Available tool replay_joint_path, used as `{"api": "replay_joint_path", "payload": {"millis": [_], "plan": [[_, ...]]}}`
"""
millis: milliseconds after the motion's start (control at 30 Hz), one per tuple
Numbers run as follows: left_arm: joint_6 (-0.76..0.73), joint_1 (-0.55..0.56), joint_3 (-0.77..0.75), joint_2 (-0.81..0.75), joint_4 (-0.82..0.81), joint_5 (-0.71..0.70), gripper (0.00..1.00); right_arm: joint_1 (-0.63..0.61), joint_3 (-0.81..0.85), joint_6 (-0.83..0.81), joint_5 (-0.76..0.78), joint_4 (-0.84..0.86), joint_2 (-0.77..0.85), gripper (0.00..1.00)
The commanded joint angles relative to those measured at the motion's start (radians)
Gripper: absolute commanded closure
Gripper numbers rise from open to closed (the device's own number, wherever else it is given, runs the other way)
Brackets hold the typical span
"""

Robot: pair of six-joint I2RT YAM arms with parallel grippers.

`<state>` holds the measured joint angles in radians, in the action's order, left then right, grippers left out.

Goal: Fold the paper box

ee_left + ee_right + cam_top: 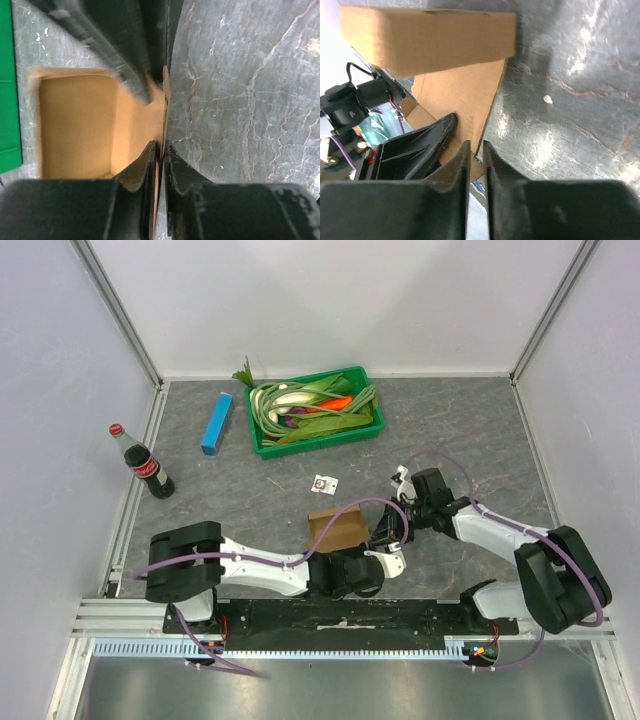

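Left gripper: closest to the lens in its wrist view. Jaws nearly together, pinching a thin upright wall of the box edge-on.

Right gripper: jaws a narrow slit apart. A slanted flap's corner runs down to the slit; whether it is gripped or only touched cannot be told.

Box: brown cardboard, on the table near the front edge, well apart from the tray. Both grippers meet at its right side.

Folding, as judged:
- Done: the sheet is no longer flat. A floor with raised walls forms an open cavity in the left wrist view. The right wrist view shows one broad panel standing square.
- Left: the slanted flap is held by the left gripper, the cavity is uncovered, and no closing flap appears tucked. Roughly midway, with the closing folds outstanding.

Other items, none near the work:
- Tray: green, at the back of the table, holding vegetables.
- Blue carton: slim, left of the tray.
- Bottle: dark cola, upright, far left.
- Card: small, white, between tray and box.
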<state>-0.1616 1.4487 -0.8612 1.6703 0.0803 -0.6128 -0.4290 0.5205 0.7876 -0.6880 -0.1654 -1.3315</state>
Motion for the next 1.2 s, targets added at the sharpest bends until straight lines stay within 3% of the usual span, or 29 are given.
{"api": "replay_joint_path", "payload": {"millis": [0,67,100,167,233,300,433,667,833,967,1000,1167], "plan": [[0.016,0.007,-0.051,-0.024,0.035,-0.054,0.87,0.01,0.137,-0.086,0.036,-0.088,0.06,0.58],[0.046,0.007,-0.065,-0.033,0.061,-0.059,0.9,0.051,0.182,-0.123,0.067,-0.132,0.109,0.45],[0.078,0.009,-0.07,-0.055,0.097,-0.054,0.91,0.08,0.226,-0.137,0.076,-0.153,0.126,0.33],[0.111,0.007,-0.076,-0.084,0.124,-0.041,0.92,0.217,0.254,-0.166,0.05,-0.186,0.179,0.26],[0.152,0.006,-0.081,-0.136,0.163,-0.019,0.92,0.38,0.291,-0.212,0.041,-0.244,0.221,0.22],[0.247,-0.014,-0.113,-0.168,0.235,0.016,0.96,0.452,0.359,-0.347,0.106,-0.371,0.233,0.19],[0.456,-0.12,-0.22,-0.237,0.352,0.21,0.98,0.434,0.408,-0.481,0.322,-0.477,0.273,0.18],[0.925,-0.377,-0.346,-0.279,0.412,0.352,0.98,0.222,0.232,-0.403,0.457,-0.386,0.471,0.19],[1.229,-0.488,-0.371,-0.236,0.427,0.427,0.98,-0.086,0.09,-0.309,0.611,-0.183,0.659,0.2],[1.453,-0.531,-0.53,-0.109,0.671,0.401,0.98,-0.281,0.035,-0.358,0.752,-0.097,0.675,0.21],[1.512,-0.534,-0.561,-0.083,0.769,0.398,0.98,-0.378,0.026,-0.372,0.828,-0.047,0.673,0.21],[1.622,-0.551,-0.758,0.084,0.97,0.378,0.98,-0.71,0.01,-0.505,1.172,0.065,0.598,0.2]]}}
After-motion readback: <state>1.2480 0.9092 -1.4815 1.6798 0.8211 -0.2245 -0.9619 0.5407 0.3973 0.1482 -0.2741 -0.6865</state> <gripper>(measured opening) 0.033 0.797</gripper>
